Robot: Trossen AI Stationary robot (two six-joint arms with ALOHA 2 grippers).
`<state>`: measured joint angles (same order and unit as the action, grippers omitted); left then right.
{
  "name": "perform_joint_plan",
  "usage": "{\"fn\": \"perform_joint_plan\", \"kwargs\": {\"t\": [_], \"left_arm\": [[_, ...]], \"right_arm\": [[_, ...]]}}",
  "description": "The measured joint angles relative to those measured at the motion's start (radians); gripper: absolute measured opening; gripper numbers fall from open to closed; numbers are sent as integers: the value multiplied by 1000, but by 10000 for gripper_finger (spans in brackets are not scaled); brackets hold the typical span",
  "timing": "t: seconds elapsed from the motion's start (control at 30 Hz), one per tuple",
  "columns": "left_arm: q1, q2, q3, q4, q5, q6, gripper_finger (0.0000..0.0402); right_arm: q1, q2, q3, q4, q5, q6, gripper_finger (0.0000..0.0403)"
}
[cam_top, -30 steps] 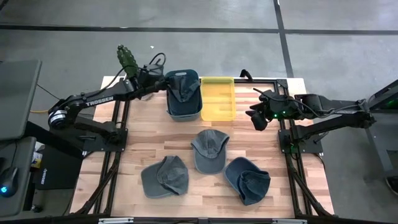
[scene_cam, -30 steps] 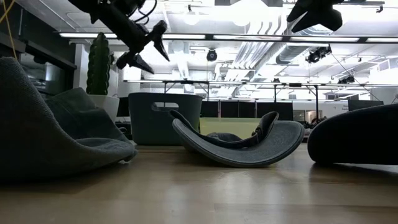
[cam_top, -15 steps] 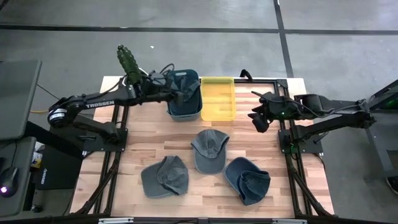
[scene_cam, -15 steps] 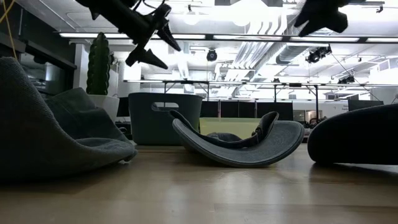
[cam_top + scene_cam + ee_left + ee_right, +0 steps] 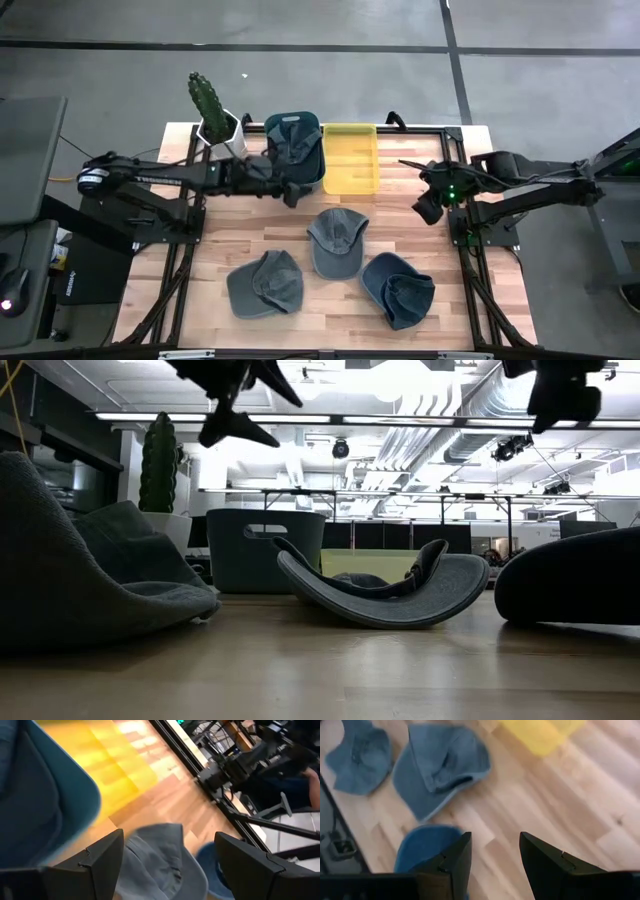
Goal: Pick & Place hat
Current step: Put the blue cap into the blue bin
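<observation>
Three hats loose on the table (image 5: pixel 200 255): middle grey hat (image 5: pixel 336 240), left grey hat (image 5: pixel 264 283), dark blue hat (image 5: pixel 398 289). One further hat (image 5: pixel 294 146) already lying in the dark bin (image 5: pixel 296 178), with the yellow tray (image 5: pixel 351 158) just beside that bin. Potted cactus (image 5: pixel 208 103) at the far left corner.

Left claw (image 5: pixel 290 190) empty, jaws wide apart, poised above the table at the near edge of the dark bin; middle grey hat close beneath in the wrist view (image 5: pixel 160 860). Left arm stretched nearly level across the far side of the table, wrist pitched toward the hats.

Right claw (image 5: pixel 428 208) empty, jaws partly apart, hanging over the right edge of the table, arm folded back toward its base, already moving down toward the dark blue hat.

Step judged in hand: approach for the next pick, most likely the dark blue hat, by the right arm. Recommended: descend squarely over the crown or the brim fold, jaws kept wide until the cloth sits between the fingers. Pinch on a raised fold rather than flat fabric. Lift clear before swinging, to avoid snagging the bin rim.
</observation>
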<state>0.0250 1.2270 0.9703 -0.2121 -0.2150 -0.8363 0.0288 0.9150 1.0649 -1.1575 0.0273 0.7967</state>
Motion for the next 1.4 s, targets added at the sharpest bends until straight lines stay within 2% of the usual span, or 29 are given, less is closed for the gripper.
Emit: {"fn": "perform_joint_plan", "kwargs": {"t": [0.17,0.33,0.7,0.83,1.17,1.4], "left_arm": [[-90,0,0,0,-61,-7,287],[-138,0,0,-1,-76,-10,287],[-165,0,-1,-61,-23,-5,287],[-164,0,-1,-72,6,30,287],[-163,1,-1,-76,70,95,287],[-163,1,-1,-76,88,128,287]], "right_arm": [[96,9,0,17,-15,37,160],[238,53,0,10,-23,119,160],[564,248,0,41,38,509,160],[651,319,0,140,43,546,160],[797,531,0,536,109,531,160],[838,664,0,634,180,550,160]]}}
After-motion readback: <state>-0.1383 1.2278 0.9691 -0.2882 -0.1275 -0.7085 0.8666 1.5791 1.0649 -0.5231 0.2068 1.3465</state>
